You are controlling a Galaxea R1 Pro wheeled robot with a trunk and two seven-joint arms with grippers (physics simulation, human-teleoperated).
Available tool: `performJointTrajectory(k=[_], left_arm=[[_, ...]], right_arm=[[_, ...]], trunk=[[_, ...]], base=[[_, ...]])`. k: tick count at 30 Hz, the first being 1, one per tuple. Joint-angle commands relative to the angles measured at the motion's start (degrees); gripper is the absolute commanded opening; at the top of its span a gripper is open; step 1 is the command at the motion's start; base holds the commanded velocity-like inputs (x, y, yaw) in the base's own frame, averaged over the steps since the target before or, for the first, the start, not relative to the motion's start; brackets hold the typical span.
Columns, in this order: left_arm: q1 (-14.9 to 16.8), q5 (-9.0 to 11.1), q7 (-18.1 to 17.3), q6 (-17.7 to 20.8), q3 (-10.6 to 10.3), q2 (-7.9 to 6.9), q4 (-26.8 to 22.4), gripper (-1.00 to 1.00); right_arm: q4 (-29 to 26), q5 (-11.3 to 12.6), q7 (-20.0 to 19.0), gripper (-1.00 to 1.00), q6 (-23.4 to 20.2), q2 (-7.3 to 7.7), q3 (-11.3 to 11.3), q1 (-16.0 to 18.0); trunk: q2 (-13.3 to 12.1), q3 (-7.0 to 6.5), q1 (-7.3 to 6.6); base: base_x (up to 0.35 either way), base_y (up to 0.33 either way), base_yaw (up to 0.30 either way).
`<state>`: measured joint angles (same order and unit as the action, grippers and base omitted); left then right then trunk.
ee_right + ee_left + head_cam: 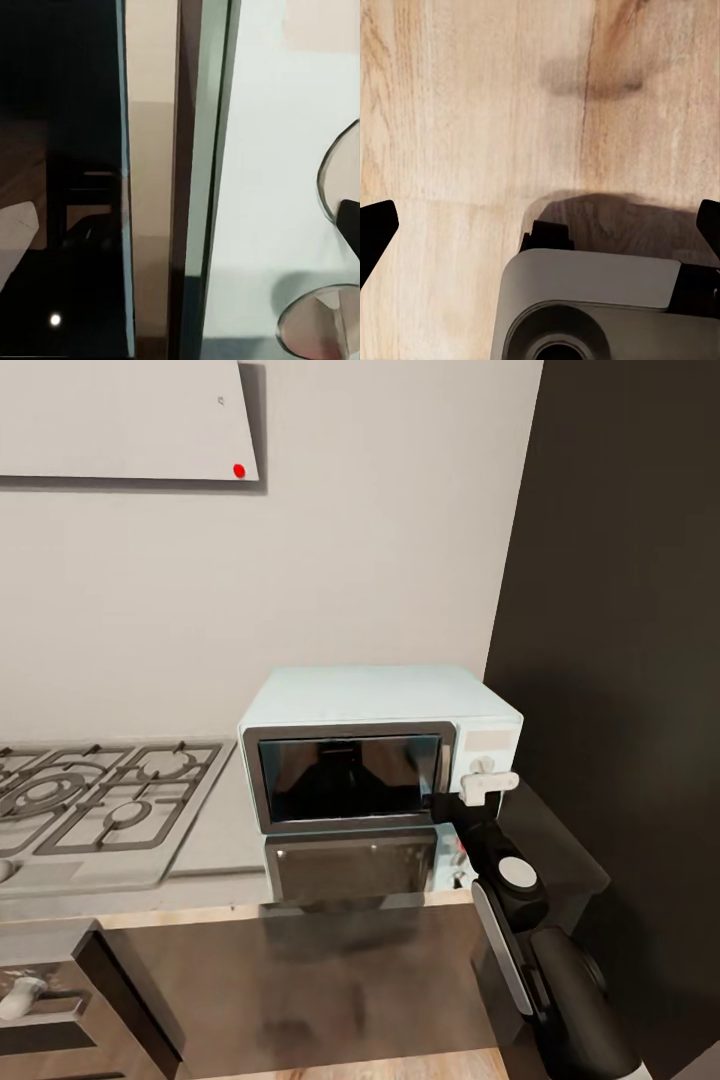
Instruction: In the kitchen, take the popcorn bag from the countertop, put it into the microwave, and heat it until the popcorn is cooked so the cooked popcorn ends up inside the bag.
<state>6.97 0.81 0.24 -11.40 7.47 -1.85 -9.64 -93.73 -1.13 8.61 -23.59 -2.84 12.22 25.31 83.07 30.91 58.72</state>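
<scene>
**Right arm at the microwave door edge; door closed**

Right arm (545, 950) rises from the lower right of the head view, its wrist reaching up to the microwave (380, 745) at the seam between the glass door (350, 775) and the knob panel (488, 760). The right gripper (180, 225) looks straight at that seam in its wrist view; whether its jaws stand apart or together cannot be told. The microwave sits on the grey worktop (215, 830), beside the hob (100, 800), with its long axis running left to right along the wall. The door appears shut.

The left gripper (540, 225) hangs over the wooden floor (472, 112), jaws wide apart and empty, well away from the appliance.

Judgement: the right arm is much the nearer, and the door's right edge lies directly ahead of it. The coming move likely works that edge or the panel.
</scene>
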Motion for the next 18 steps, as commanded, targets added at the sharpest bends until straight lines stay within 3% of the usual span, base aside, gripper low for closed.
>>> performJointTrajectory(k=[1, 6, 7, 18], left_arm=[[0.0, 0.1, 0.0, -0.2, 0.1, 0.01, 0.1, 1.0], [0.0, 0.1, 0.0, -0.2, 0.1, 0.01, 0.1, 1.0], [0.0, 0.1, 0.0, -0.2, 0.1, 0.01, 0.1, 1.0], [0.1, 0.1, 0.0, -0.2, 0.1, 0.01, 0.1, 1.0]], right_arm=[[2.4, -0.1, 0.4, 1.0, -0.4, 0.03, 0.1, 2.0], [2.3, -0.1, 0.4, 1.0, -0.4, 0.03, 0.1, 2.0], [2.3, -0.1, 0.4, -1.0, -0.4, 0.03, 0.1, 2.0], [2.3, -0.1, 0.4, -1.0, -0.4, 0.03, 0.0, 2.1]], trunk=[[0.0, 0.05, 0.01], [0.0, 0.05, 0.01], [0.0, 0.05, 0.01], [0.0, 0.05, 0.01]], base=[[0.007, 0.0, 0.0], [0.001, 0.0, 0.0], [0.0, 0.0, 0.0], [0.0, 0.0, 0.0]])
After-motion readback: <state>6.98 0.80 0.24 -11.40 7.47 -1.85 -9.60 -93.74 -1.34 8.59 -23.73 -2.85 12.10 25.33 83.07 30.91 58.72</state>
